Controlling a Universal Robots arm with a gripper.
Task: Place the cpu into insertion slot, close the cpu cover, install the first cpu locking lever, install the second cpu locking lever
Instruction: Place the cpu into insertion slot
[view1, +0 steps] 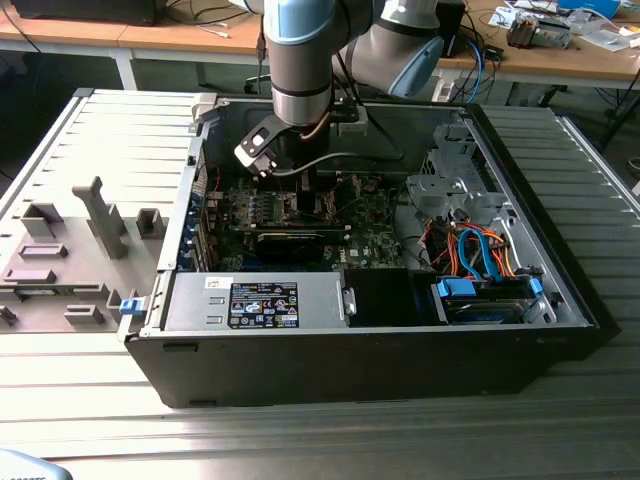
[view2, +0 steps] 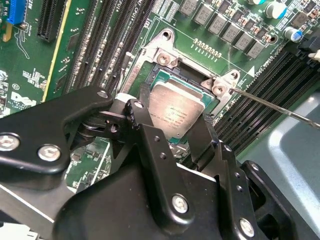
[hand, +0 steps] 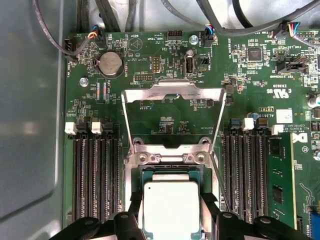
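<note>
The cpu (hand: 171, 210), a silvery square chip, sits low in the insertion slot (hand: 169, 171) on the green motherboard (hand: 150, 50). My gripper (hand: 171, 207) straddles it, a black finger pressed against each of two opposite edges. In the second wrist view the cpu (view2: 175, 110) lies between the gripper's (view2: 175, 117) fingers (view2: 145, 107), inside the slot's metal rim (view2: 167, 59). The cpu cover (hand: 172, 90) stands swung open behind the slot, with bare board showing through its square opening. In the exterior view the gripper (view1: 300, 185) is down inside the computer case.
A thin wire locking lever (view2: 270, 102) (hand: 220, 185) runs beside the socket. Black memory slots (hand: 97, 175) flank it on both sides. The case (view1: 400, 350) holds a power supply (view1: 262, 303), a drive bay (view1: 485, 300) and coloured cables (view1: 470, 250). A grey fixture tray (view1: 80, 240) lies at the exterior view's left.
</note>
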